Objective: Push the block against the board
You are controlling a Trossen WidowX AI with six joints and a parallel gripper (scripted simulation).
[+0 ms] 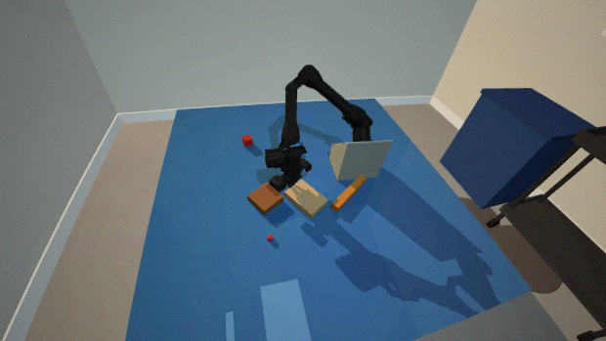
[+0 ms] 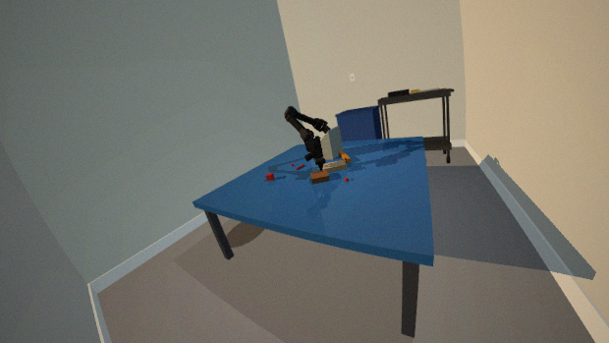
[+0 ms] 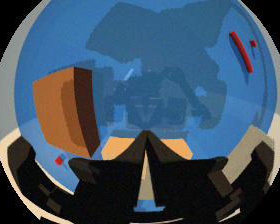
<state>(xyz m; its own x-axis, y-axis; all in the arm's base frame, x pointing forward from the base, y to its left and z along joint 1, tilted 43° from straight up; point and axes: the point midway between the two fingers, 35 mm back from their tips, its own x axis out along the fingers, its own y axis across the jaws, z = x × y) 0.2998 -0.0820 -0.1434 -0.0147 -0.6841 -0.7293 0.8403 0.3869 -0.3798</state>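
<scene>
The square block [image 1: 264, 197] [image 2: 319, 177] [image 3: 53, 107], reddish brown, lies flat on the table. The tan board [image 1: 309, 199] [image 2: 335, 166] [image 3: 176, 147] lies flat beside it, toward the orange bar. In the top view their nearest corners are close together, with a narrow wedge of blue between them; no whole side of the block is against the board. My gripper [image 1: 283, 186] [image 2: 321, 169] [image 3: 145, 133] is shut and empty. It points down near the two parts, at the arm's side of the gap. Its fingers hide part of the board in the wrist view, and exact contact cannot be told.
An orange bar [image 1: 348, 193] [image 2: 345, 157] lies beyond the board, near a large pale box [image 1: 364, 159] [image 2: 332, 143]. A red cube [image 1: 247, 141] [image 2: 270, 177] and a tiny red cube [image 1: 270, 237] [image 2: 346, 179] [image 3: 59, 160] lie apart. A red stick [image 2: 300, 166] [image 3: 241, 52] lies farther off.
</scene>
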